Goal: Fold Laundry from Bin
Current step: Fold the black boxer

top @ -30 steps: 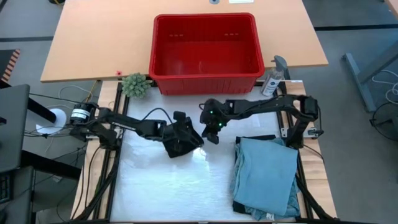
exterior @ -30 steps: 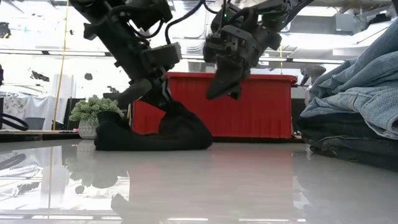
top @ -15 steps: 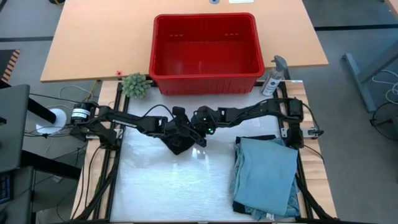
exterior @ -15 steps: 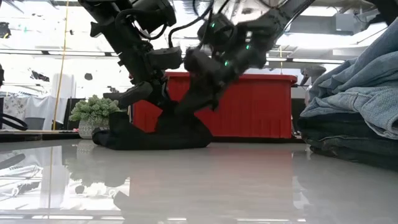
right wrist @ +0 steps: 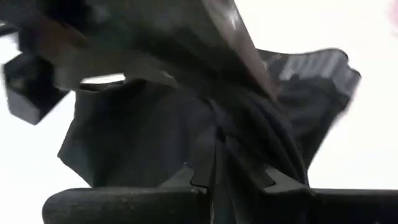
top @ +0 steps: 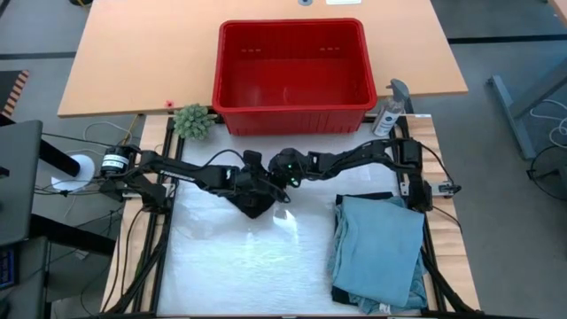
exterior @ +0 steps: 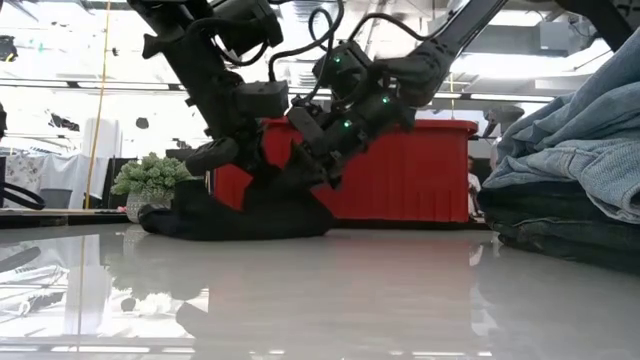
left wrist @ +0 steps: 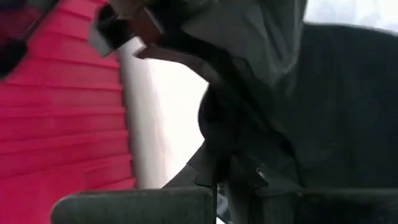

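Now your right gripper [top: 276, 180] had dropped from its raised hover of a second ago onto the small black crumpled garment [top: 252, 199], meeting your left gripper [top: 252, 182] there. Both sets of fingers looked closed on the cloth in the wrist views. That garment lay on the glossy white table [top: 257, 266] directly beneath both grippers, just in front of the empty bright red plastic bin [top: 292, 66], while the folded light blue denim stack [top: 379, 248] sat well off to the right gripper's side.

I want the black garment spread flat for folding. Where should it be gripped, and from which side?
Judging by its bunched heap, take the black garment at its outer edges, one gripper each side from above: left gripper, right gripper crowd its bin-side top.
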